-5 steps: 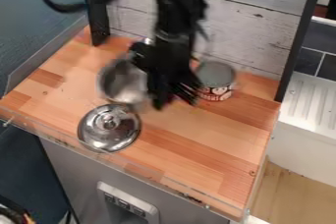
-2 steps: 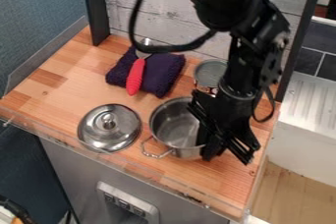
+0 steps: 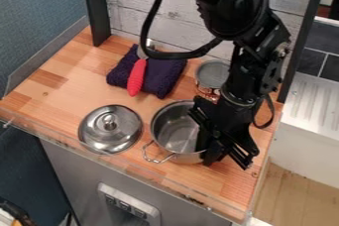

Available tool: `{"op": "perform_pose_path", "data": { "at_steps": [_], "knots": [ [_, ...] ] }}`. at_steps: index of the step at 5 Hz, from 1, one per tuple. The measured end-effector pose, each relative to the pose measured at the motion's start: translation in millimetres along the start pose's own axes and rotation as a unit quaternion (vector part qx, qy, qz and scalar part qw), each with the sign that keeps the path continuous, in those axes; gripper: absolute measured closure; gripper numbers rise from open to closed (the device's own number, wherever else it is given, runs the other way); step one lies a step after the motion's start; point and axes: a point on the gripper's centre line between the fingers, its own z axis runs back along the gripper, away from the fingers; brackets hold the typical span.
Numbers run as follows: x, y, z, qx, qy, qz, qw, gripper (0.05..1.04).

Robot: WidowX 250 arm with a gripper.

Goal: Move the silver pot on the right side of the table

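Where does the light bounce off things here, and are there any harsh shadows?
In the camera view, pale glints on the shiny lid, mostly around its knob; in the same view, soft bright patches inside the silver pot; also there, gentle shading across the wooden tabletop, with no hard-edged shadow that I can make out.

Cloth (image 3: 173, 74) — dark purple; handle (image 3: 136, 78) — red
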Motion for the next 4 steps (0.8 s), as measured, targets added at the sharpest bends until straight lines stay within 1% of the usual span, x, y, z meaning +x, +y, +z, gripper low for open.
{"op": "perform_pose_path", "data": {
  "at_steps": [1,2,3,4],
  "knots": [
    [-3.7,0.4,17.2,-0.008,-0.024,0.011,0.9996,0.499],
    [-12.7,9.1,51.0,-0.03,-0.071,0.061,0.9952,0.194],
    [-25.0,22.8,71.9,-0.041,-0.095,0.134,0.9855,0.069],
    [-31.5,32.4,72.6,-0.056,-0.093,0.171,0.9794,0.075]
  ]
}}
